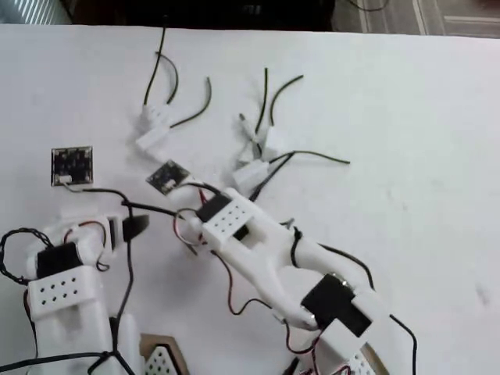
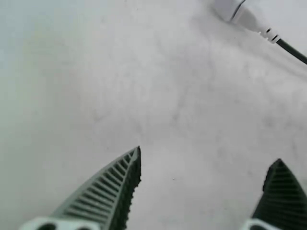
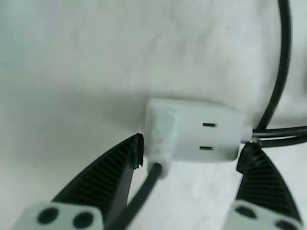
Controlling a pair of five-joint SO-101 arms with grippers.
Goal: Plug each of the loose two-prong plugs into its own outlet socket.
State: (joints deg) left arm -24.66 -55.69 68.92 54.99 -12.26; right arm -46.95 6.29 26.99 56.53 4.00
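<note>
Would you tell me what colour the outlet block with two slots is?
White plastic outlet block, clearest in right wrist view.

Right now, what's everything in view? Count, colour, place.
plug and socket pieces: about four, white, in two clusters mid-table; exact count unclear
outlet socket: 1, white, two slots, just past the right gripper's fingertips
plug: 1, white, on the table ahead of the left gripper
cords: several, black, trailing from the pieces
wrist camera boards: 2, dark squares, one on each arm
table: 1, white
left gripper: 1, dark fingers, open over bare table
right gripper: 1, dark fingers, open, tips flanking the socket
</note>
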